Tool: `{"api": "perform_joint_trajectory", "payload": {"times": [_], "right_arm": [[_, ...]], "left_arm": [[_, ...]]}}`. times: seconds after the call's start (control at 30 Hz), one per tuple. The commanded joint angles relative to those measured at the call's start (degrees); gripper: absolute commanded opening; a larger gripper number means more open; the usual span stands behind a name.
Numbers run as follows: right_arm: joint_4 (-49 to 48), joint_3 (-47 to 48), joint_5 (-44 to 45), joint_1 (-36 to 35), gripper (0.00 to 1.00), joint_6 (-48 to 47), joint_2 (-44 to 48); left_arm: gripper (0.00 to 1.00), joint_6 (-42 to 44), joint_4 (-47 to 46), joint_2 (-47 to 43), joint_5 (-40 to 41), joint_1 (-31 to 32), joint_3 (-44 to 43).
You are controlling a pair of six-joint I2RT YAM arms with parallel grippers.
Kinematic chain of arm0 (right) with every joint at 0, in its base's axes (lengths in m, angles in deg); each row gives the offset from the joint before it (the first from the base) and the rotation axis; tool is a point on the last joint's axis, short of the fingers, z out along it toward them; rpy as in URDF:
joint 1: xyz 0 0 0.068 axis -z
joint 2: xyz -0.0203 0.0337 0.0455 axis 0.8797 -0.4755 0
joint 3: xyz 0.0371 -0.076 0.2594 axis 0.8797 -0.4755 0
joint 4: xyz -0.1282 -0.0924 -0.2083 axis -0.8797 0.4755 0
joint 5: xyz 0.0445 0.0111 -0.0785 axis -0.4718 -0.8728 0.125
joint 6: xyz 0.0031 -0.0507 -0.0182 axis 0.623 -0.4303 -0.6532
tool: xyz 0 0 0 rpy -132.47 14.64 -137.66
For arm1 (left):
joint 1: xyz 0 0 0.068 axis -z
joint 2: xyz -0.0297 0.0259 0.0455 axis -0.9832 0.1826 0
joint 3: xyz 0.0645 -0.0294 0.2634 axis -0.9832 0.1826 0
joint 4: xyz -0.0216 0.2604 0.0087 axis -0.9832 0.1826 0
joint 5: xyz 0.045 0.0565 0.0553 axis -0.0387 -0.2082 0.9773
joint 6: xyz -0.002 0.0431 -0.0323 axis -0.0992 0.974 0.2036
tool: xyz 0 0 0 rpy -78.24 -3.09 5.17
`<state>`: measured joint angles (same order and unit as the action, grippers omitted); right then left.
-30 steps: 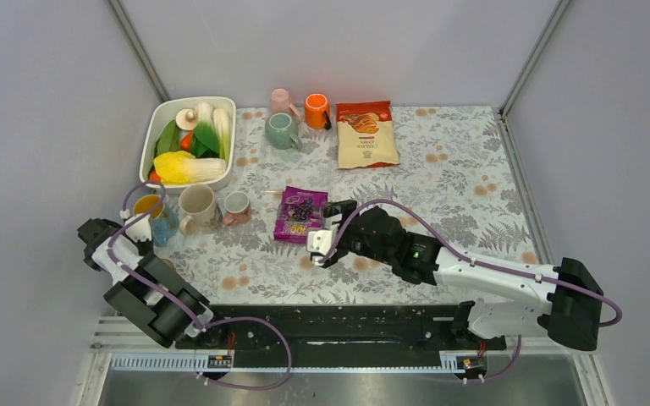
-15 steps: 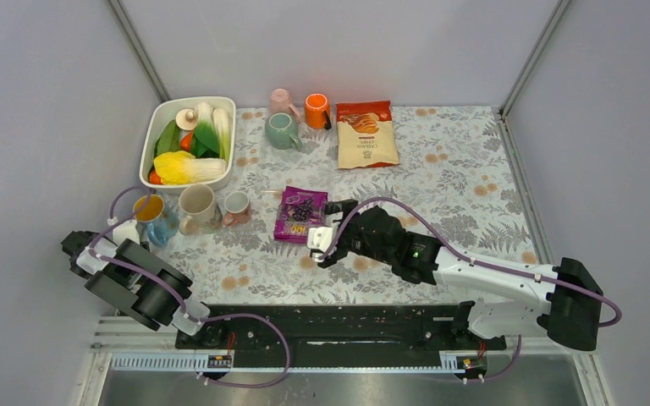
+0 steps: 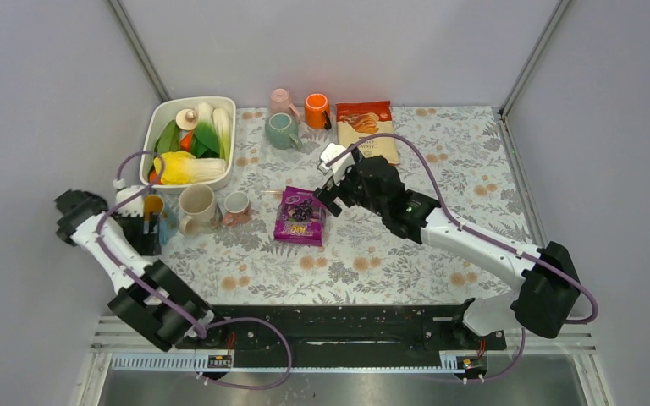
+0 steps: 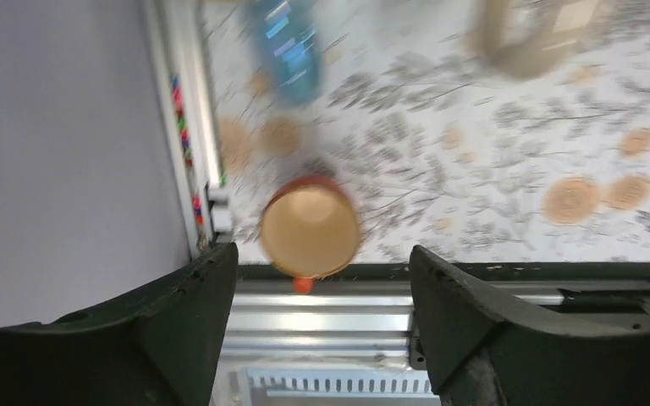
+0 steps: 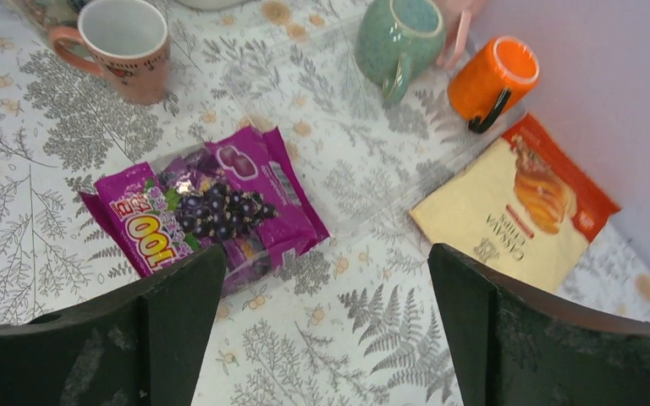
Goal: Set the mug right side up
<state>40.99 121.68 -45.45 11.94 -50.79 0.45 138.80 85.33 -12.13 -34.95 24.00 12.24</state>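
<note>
The mug (image 4: 309,230), red-brown outside and tan-orange inside, stands near the table's front-left edge with its open mouth up. It is blurred in the left wrist view and hidden from the top. My left gripper (image 4: 323,254) hangs above it, open, with the mug beyond the fingertips and untouched; from the top the arm hides the mug. My right gripper (image 5: 326,249) is open and empty over the table's middle (image 3: 327,179).
A purple snack packet (image 5: 207,207), a chips bag (image 5: 520,207), a green mug (image 5: 398,38), an orange mug (image 5: 491,80) and a small pink mug (image 5: 127,46) lie around the right gripper. A cream mug (image 3: 196,205), a blue mug (image 4: 288,46) and a vegetable tub (image 3: 159,127) stand at the left.
The left jaws went from shut to open and the left arm rose over the mug. The right arm moved from in front of the purple packet toward the chips bag.
</note>
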Motion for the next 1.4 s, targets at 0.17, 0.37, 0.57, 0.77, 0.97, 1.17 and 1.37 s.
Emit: {"api": "perform_joint_trajectory", "payload": {"times": [0.17,0.37,0.57,0.77,0.97,1.17,1.37], "right_arm": [[3.12,-1.45,-2.75,7.05,0.99,12.35,2.16],[3.22,-6.62,-2.63,9.37,0.99,12.78,7.11],[4.14,-12.0,-0.43,9.43,0.99,11.69,12.57],[4.29,-16.92,1.53,9.48,1.0,10.26,17.64],[5.1,-18.6,0.93,9.53,0.99,10.29,18.04],[6.62,-17.91,1.61,9.53,0.99,9.86,16.31],[6.53,-16.88,1.23,9.55,1.0,8.67,14.2]], "left_arm": [[0.82,-9.09,8.77,-7.92,0.91,39.27,-16.79],[0.83,-7.63,5.94,11.62,7.36,65.56,-38.1],[0.83,11.37,1.62,34.29,19.46,79.44,-52.45],[0.86,33.86,-17.96,46.6,28.52,82.59,-51.63],[0.9,45.69,-32.97,58.24,34.67,82.55,-55.72],[0.88,51.52,-32.91,65.08,39.13,81.61,-59.14],[0.65,53.11,-31.73,67.96,41.53,80.76,-60.26]]}}
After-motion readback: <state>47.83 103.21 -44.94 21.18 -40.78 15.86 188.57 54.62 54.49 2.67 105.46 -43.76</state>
